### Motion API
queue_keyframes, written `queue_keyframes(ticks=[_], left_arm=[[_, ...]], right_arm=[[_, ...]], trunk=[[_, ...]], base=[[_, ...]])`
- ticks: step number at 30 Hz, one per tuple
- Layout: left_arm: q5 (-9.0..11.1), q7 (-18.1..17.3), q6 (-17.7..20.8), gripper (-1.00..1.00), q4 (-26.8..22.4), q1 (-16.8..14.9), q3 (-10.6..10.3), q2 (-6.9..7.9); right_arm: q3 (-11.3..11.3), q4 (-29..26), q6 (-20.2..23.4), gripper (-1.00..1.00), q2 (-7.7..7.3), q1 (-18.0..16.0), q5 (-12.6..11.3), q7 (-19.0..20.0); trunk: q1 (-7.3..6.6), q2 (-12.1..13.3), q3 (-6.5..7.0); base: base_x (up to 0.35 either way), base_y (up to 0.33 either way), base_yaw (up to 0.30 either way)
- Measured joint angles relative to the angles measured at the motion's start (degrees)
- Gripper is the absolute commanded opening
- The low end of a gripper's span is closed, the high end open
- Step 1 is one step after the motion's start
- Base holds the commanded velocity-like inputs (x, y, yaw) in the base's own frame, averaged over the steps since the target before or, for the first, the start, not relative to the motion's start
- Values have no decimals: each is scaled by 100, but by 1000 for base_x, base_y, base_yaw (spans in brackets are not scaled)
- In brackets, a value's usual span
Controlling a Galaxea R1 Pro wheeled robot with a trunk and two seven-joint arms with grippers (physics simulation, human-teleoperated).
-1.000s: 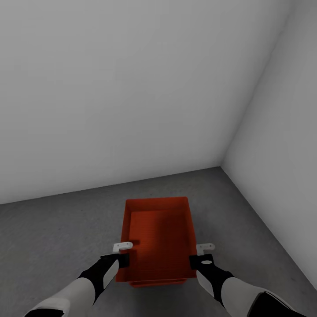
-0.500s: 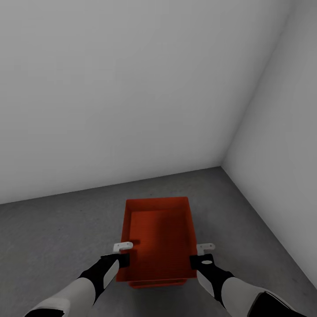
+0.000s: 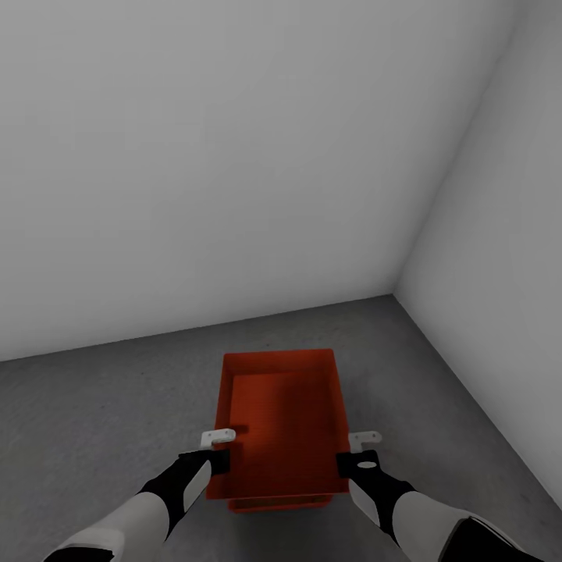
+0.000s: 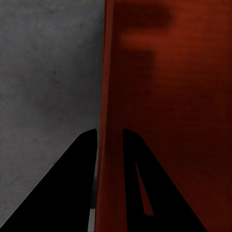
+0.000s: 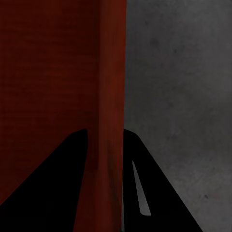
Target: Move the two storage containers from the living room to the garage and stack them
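An orange-red bin (image 3: pixel 282 421) sat low in front of the robot, open at the top, its long sides running away toward the corner of the room; beneath its near edge a second red rim (image 3: pixel 277 503) showed, a strip of like colour that looked to be another bin under the first, though how far the two were nested could not be told; the left gripper (image 3: pixel 218 437) stood at the bin's left wall near the front corner, and in the left wrist view its two dark fingers (image 4: pixel 72 183) lay one on each side of that wall (image 4: pixel 108 96), one outside over the floor and one inside the bin, pinching the thin red plastic between them; the right gripper (image 3: pixel 364 439) stood likewise at the right wall, and in the right wrist view its fingers (image 5: pixel 150 188) straddled the red wall (image 5: pixel 111 96) in the same manner, closed against it from within and without; both black-and-white forearms reached in from the near edge, the left arm (image 3: pixel 156 499) and the right arm (image 3: pixel 390 499) about level with each other; under and around the bin spread the dark grey speckled floor (image 3: pixel 94 421); whether the lower rim touched it could not be told; beyond rose a plain pale back wall (image 3: pixel 218 156), meeting a side wall (image 3: pixel 507 234) at a corner to the right, just past the bin's far end.
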Motion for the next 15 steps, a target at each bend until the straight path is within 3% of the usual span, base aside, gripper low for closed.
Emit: queue_keyframes(ticks=[15], left_arm=[[16, 4, -1, -100, -1, 0, -9, 1]], right_arm=[[4, -1, 0, -100, 2, 0, -4, -6]], trunk=[[330, -603, -270]], base=[[0, 0, 0]])
